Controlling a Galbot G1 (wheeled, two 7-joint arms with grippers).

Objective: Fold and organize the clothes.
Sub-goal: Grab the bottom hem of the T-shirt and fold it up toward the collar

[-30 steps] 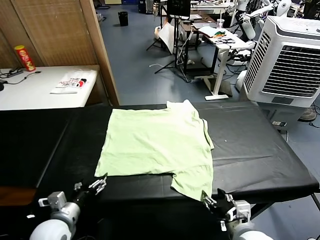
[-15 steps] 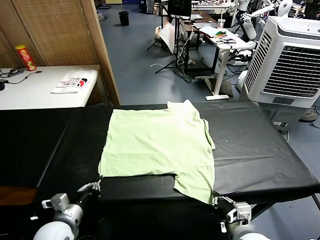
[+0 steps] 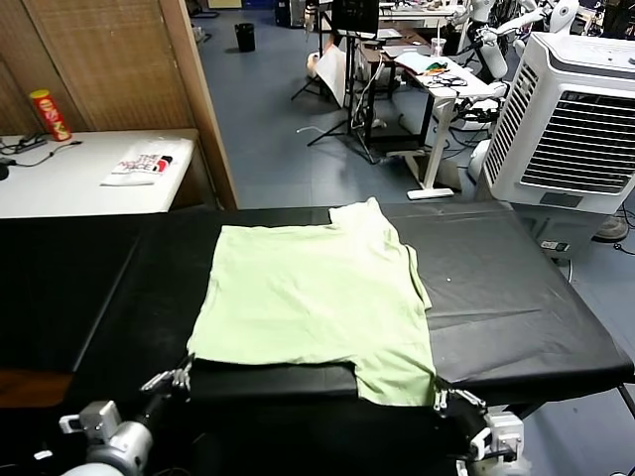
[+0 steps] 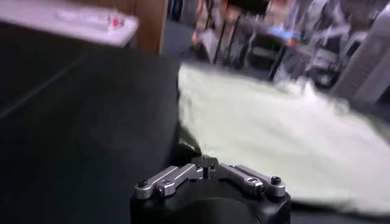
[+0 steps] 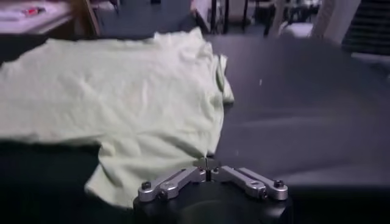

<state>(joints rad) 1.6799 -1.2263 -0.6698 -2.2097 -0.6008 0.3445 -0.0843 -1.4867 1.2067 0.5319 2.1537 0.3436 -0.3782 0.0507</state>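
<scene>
The pale green short-sleeved shirt (image 3: 313, 297) lay spread out, plain side up, on the black tabletop (image 3: 516, 297), its near hem lifted at the front edge and 1 sleeve extending toward the far edge. A second sleeve or corner flap hung forward at the near right.

The left gripper (image 3: 177, 377) was positioned at the near left corner of the shirt. In the left wrist view its jaws were clenched (image 4: 207, 165) at the edge of the fabric; the corner of the shirt (image 4: 286, 140) met the jaw tips, so the jaws were grasping the shirt corner.

The right gripper (image 3: 442, 399) was positioned at the near right corner, at the bottom edge of the forward flap. In the right wrist view its jaws were clenched (image 5: 208, 163) on the hem of the shirt (image 5: 122, 103), with the fabric running directly into the jaw tips.

Both grippers were raised, just past the front edge of the tabletop.

To the left stood a white side table (image 3: 69, 183) carrying a white printed packet (image 3: 139, 164) and a red-and-yellow canister (image 3: 48, 114). A large white air cooler (image 3: 571, 109) stood at the far right.
</scene>
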